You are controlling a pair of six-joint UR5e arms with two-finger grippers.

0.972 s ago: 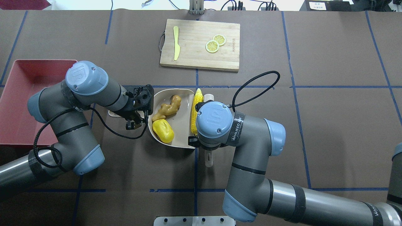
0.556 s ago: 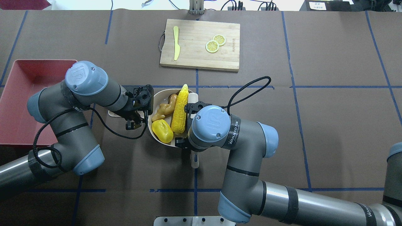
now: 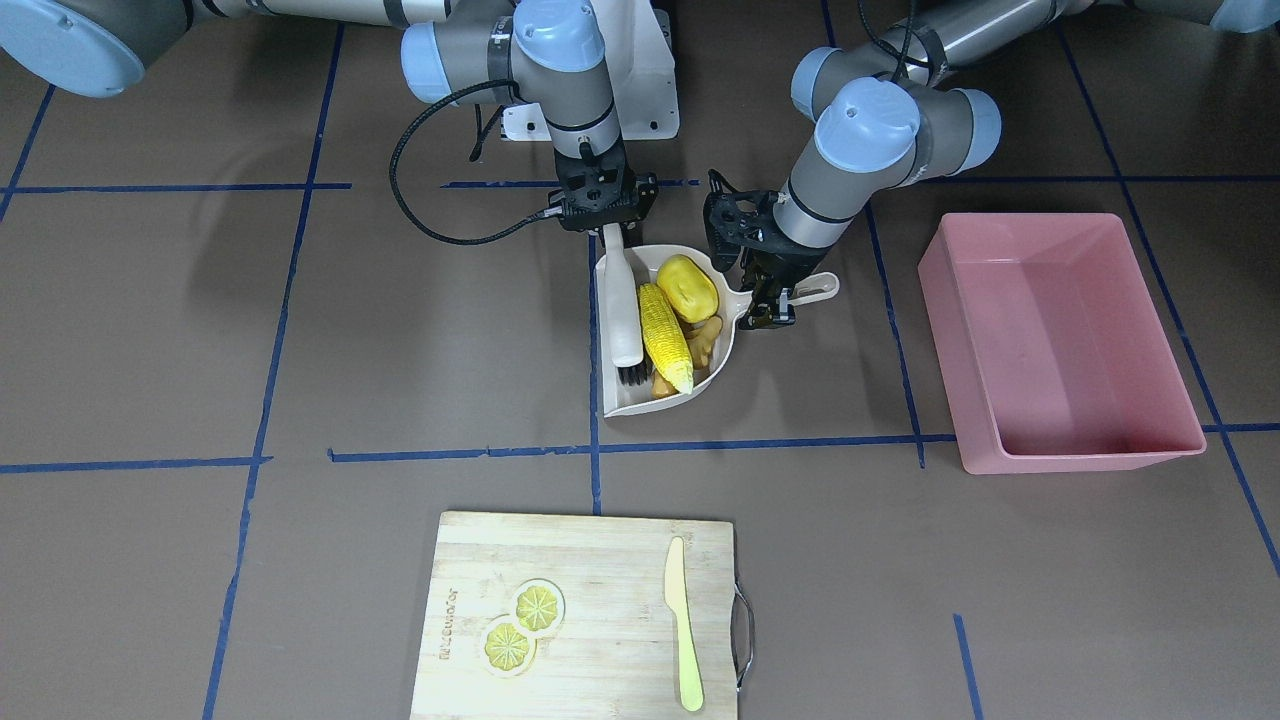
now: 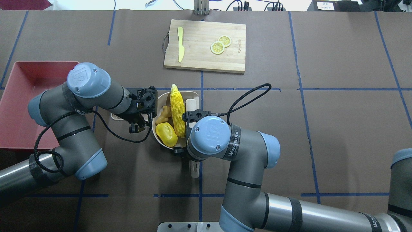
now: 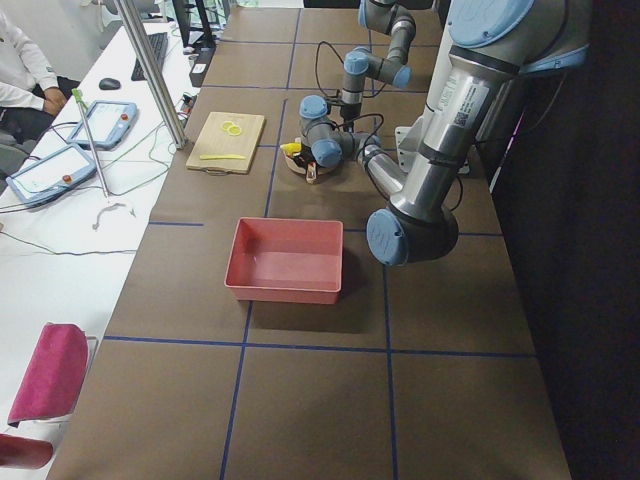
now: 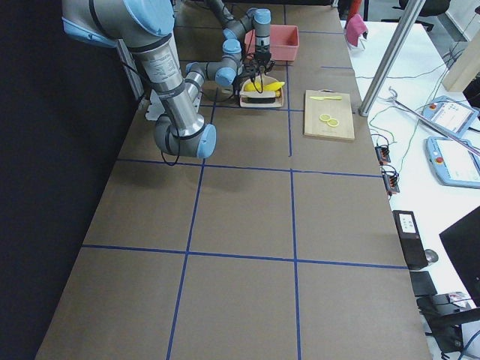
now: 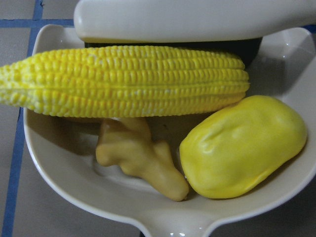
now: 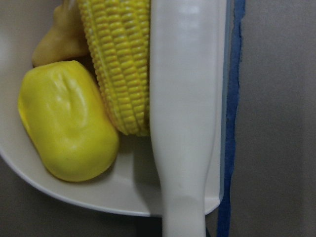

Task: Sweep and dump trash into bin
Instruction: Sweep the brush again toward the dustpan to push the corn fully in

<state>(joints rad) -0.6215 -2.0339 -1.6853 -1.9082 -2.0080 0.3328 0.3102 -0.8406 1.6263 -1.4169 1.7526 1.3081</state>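
While your left end effector (image 3: 768, 308) pinches the dustpan (image 3: 620, 405) and your right end effector (image 3: 607, 228) clamps the brush (image 3: 625, 310), the corn cob (image 3: 665, 338) overhanging its lip could spill short of the bin (image 3: 1080, 455).

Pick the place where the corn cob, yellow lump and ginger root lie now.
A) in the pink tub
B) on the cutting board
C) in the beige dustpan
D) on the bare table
C: the corn cob, yellow lump and ginger root all lie inside the beige dustpan; the pink tub holds none of them.
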